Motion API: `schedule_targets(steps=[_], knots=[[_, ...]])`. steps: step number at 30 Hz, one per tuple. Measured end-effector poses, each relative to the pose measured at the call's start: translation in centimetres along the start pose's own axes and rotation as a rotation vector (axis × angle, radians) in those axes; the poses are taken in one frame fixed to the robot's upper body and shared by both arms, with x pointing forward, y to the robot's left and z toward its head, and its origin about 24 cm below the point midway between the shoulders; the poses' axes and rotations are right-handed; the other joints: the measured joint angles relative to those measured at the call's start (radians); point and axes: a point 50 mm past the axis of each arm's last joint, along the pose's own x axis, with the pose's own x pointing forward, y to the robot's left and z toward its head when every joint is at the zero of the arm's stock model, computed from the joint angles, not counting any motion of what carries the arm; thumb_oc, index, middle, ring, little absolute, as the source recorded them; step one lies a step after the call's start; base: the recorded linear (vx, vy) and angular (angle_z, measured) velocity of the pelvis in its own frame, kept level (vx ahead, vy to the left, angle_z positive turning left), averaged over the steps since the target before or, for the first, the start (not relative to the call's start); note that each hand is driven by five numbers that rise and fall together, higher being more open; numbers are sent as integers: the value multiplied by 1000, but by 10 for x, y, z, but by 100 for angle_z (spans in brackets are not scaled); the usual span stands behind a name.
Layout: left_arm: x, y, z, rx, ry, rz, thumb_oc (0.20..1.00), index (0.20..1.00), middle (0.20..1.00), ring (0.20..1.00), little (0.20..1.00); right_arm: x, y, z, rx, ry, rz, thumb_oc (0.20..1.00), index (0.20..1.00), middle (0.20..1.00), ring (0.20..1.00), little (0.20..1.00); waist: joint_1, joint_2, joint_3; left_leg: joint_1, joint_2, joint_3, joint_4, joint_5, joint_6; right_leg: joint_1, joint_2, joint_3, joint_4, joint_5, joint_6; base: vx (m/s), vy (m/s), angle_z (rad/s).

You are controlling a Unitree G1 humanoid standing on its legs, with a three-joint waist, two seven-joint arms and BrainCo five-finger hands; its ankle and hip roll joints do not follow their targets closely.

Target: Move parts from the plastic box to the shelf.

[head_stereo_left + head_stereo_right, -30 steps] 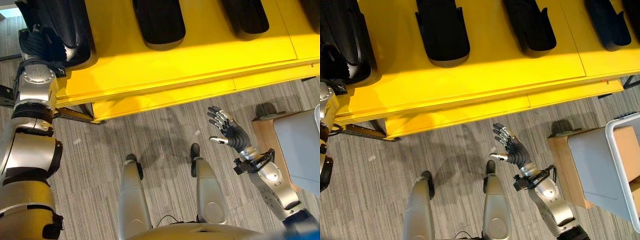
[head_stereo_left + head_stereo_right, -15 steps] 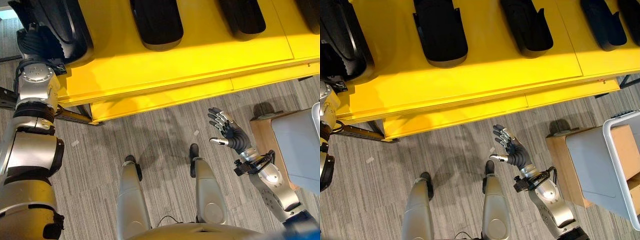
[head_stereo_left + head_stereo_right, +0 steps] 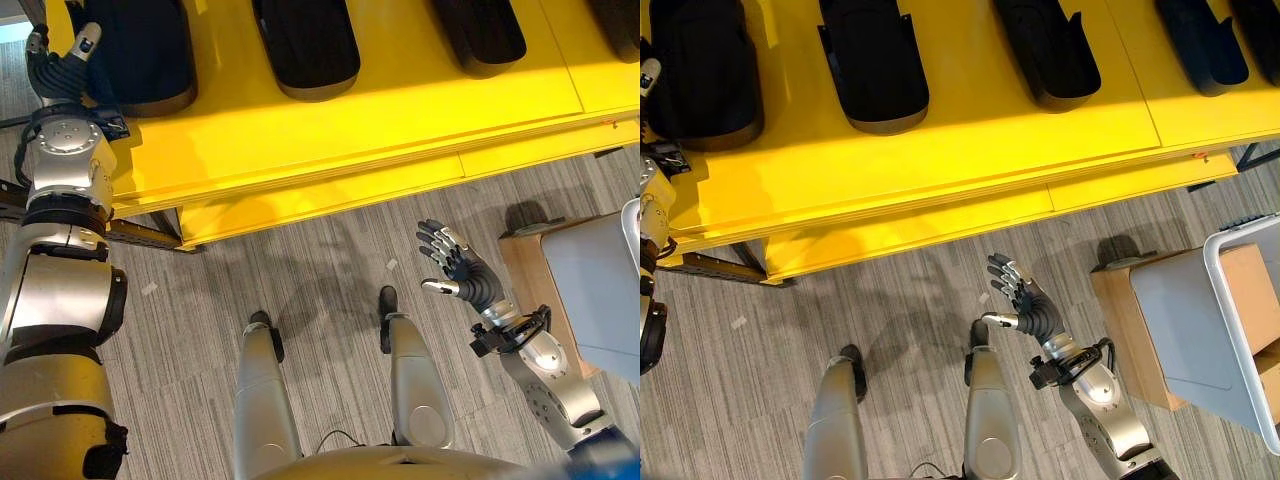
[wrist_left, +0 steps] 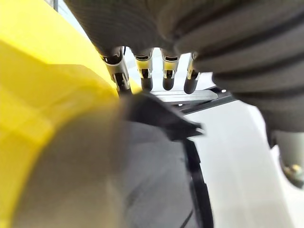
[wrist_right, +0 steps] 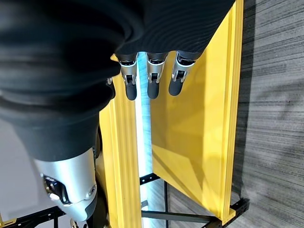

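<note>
Grey striped carpet floor, wooden stand at right

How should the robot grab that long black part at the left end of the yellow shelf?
Probably across its narrow middle, coming down from above. The black part lies flat on the yellow shelf. It is long and slim with a rounded near end, so fingers and thumb could close on its two long sides. The left hand is open right beside it.

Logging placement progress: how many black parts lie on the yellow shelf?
5 in the right eye view, in a row along the yellow shelf. More may lie beyond view.
</note>
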Motion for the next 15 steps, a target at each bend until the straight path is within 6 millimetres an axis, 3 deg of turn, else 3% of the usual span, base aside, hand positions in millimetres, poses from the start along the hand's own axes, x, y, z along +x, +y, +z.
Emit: schedule_targets(steps=[15], knots=[[2,9,-1,-41,13,-3,1000,1000,1000,1000,1000,0,-6,4,-24,3,2,1000,1000,1000,1000,1000,37,33,-9,69,-3,-2,-48,16,-13,36,-7,-3,30,-28,-1,0,-4,2]])
